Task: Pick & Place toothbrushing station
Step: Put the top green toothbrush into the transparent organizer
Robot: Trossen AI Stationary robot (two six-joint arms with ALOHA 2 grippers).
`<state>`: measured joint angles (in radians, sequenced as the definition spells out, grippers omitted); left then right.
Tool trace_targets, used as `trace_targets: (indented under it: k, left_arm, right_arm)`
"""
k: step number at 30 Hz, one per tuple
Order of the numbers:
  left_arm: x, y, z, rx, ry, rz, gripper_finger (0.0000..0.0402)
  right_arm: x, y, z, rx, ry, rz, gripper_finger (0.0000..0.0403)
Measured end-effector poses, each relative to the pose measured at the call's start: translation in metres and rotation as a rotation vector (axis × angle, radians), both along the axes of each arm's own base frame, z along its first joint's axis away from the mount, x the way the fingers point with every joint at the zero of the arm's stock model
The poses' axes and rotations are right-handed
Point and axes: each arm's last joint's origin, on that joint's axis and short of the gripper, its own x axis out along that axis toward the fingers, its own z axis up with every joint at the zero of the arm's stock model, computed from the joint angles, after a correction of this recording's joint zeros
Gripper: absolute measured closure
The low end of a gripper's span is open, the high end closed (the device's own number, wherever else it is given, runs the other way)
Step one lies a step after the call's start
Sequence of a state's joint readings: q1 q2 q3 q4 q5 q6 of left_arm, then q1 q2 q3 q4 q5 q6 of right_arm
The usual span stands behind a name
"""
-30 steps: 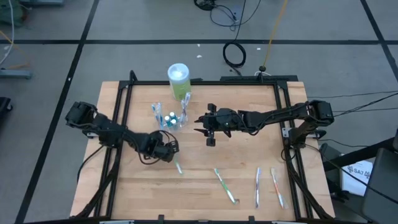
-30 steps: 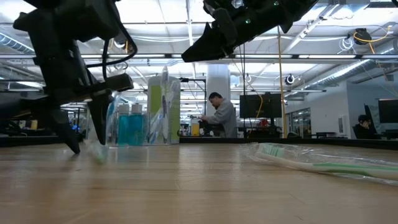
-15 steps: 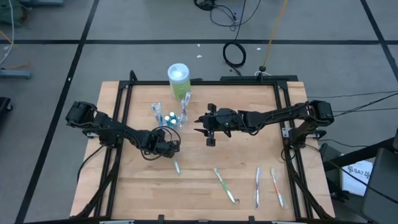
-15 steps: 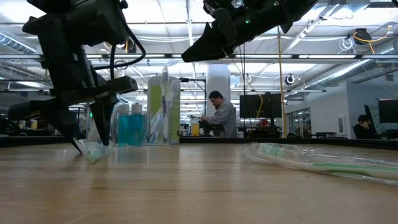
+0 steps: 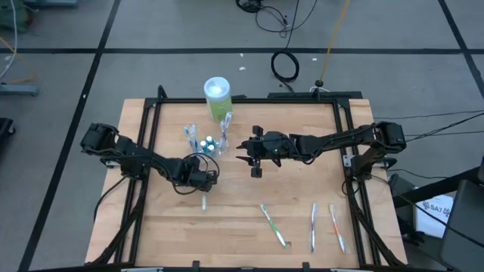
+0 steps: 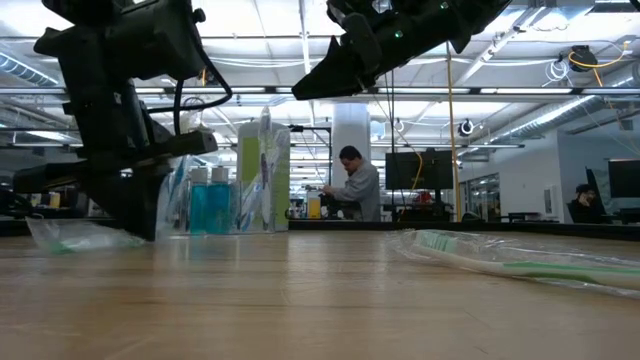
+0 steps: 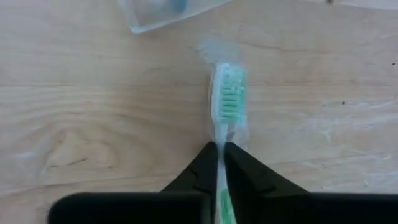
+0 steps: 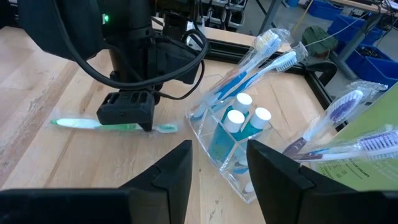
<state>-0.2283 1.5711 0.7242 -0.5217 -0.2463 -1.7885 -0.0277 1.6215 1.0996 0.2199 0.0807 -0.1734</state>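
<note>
Toothbrush in a clear wrapper, green-bristled, lies flat on the bench, pinched at its neck by the left claw, whose fingers are clenched on it just beside the clear holder (blue brushes and three white-capped tubes stand in it). The right claw hangs above the bench near the holder, its fingers spread and empty. Three more wrapped toothbrushes lie along the bench's near edge, well apart from both arms.
</note>
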Motion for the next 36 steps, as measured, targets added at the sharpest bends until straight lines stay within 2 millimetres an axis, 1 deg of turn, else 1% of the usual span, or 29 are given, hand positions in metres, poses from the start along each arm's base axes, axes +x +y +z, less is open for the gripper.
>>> trace_targets:
  k: [3, 5, 8, 10, 12, 14, 18, 21, 23, 28, 31, 33, 36]
  left_arm:
    - [0.0, 0.0, 0.0, 0.003, 0.0, -0.004, 0.0394]
    - [0.0, 0.0, 0.0, 0.004, 0.0, -0.009, 0.0389]
    - [0.002, -0.002, 0.001, 0.025, -0.016, -0.068, 0.0375]
    - [0.004, -0.005, 0.001, 0.058, -0.035, -0.127, 0.0374]
    - [0.01, -0.009, 0.004, 0.081, -0.063, -0.189, 0.0383]
    - [0.017, -0.013, 0.012, 0.103, -0.093, -0.244, 0.0395]
    - [0.026, -0.018, 0.031, 0.15, -0.105, -0.355, 0.0392]
    - [0.031, -0.018, 0.048, 0.209, -0.094, -0.39, 0.0398]
    - [0.029, -0.016, 0.06, 0.25, -0.057, -0.393, 0.0397]
    - [0.021, -0.013, 0.099, 0.389, 0.006, -0.363, 0.0398]
    - [0.01, -0.012, 0.12, 0.495, 0.024, -0.337, 0.0398]
    - [0.004, -0.012, 0.132, 0.573, 0.011, -0.319, 0.0397]
    - [-0.004, -0.012, 0.142, 0.71, -0.012, -0.298, 0.0399]
  right_arm:
    - [0.0, 0.0, 0.0, 0.0, 0.0, 0.0, 0.0259]
    - [0.0, 0.0, 0.0, 0.0, 0.0, 0.0, 0.0258]
    - [0.0, 0.0, 0.0, 0.0, 0.001, 0.0, 0.0257]
    - [0.0, 0.0, 0.0, 0.0, 0.001, 0.0, 0.0259]
    - [0.0, 0.0, 0.0, 0.0, 0.001, 0.0, 0.0259]
    - [0.0, 0.0, 0.0, 0.0, 0.002, 0.0, 0.0258]
    - [0.0, 0.0, 0.0, 0.007, 0.005, -0.003, 0.0258]
    - [0.0, 0.0, -0.001, 0.011, 0.006, -0.004, 0.0259]
    - [0.0, 0.0, -0.001, 0.011, 0.009, -0.004, 0.0259]
    - [-0.001, 0.0, -0.002, 0.007, 0.021, -0.002, 0.0258]
    - [-0.001, 0.0, -0.003, 0.008, 0.035, -0.003, 0.0259]
    - [-0.002, 0.0, -0.004, 0.012, 0.047, -0.006, 0.026]
    - [-0.002, -0.001, -0.005, 0.012, 0.05, -0.007, 0.026]
